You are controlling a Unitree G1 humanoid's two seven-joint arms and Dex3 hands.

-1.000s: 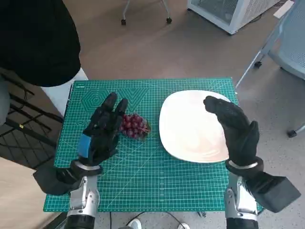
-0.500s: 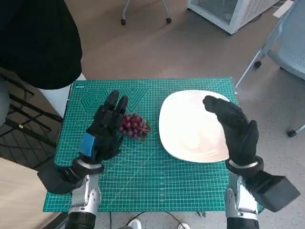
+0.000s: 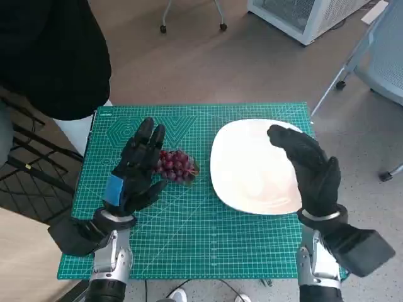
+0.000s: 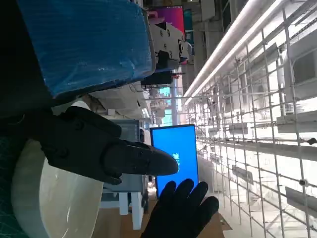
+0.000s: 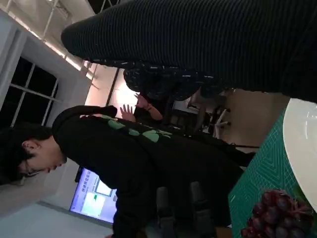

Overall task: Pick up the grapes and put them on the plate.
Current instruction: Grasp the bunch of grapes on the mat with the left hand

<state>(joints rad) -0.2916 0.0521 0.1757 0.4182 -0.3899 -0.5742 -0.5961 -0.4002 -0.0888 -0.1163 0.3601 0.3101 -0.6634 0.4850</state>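
We see red grapes (image 3: 175,166) just right of left hand (image 3: 134,170) | fingers spread, empty | plate (image 3: 252,165) farther right | right hand (image 3: 306,167) open above it

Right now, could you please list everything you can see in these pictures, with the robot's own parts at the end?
grapes: one bunch, dark red, on the mat left of the plate
plate: one, white, on the mat's right half
cutting mat: one, green, covering the table
person: one, in black, beside the table
chair base: one, pale, on the floor beyond the table
left hand: black with blue tape, fingers spread, beside the grapes
right hand: black glove, open, over the plate's right edge
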